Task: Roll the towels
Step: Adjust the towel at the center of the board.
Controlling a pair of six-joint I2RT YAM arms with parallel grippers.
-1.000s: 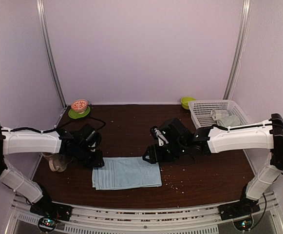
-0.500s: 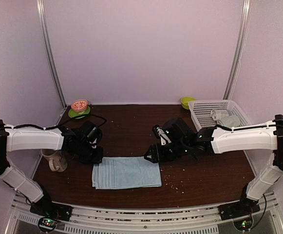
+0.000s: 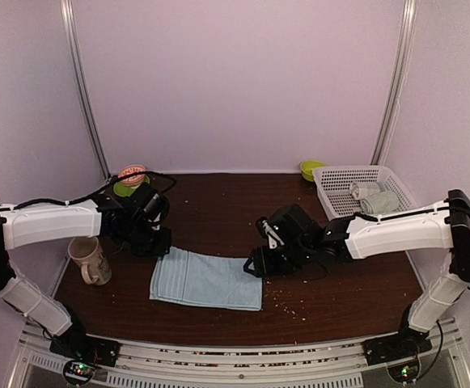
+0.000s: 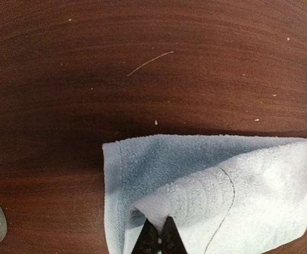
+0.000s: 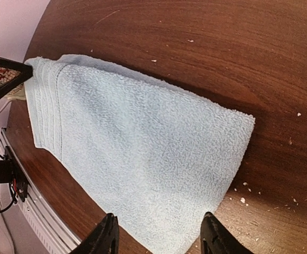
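Observation:
A light blue towel (image 3: 206, 279) lies folded and flat on the dark wooden table, slanting down to the right. My left gripper (image 3: 160, 249) is at its far left corner. In the left wrist view the gripper (image 4: 159, 233) is shut on a pinched fold of the towel (image 4: 211, 180), lifting that edge. My right gripper (image 3: 255, 265) is at the towel's right end. In the right wrist view it (image 5: 161, 238) is open and empty, just above the towel (image 5: 142, 143). A pale greenish roll (image 3: 380, 202) lies in the basket, with no mark showing.
A white basket (image 3: 348, 169) stands at the back right with a second pale roll (image 3: 364, 191) in it. A mug (image 3: 89, 260) stands left of the towel. A bowl on a green plate (image 3: 132, 178) is at the back left. A green bowl (image 3: 310, 169) is beside the basket. Crumbs lie to the towel's right.
My left gripper has moved away from the near edge with the towel's left corner, so the towel now lies slanted. The mug is now uncovered. My right gripper has moved slightly nearer.

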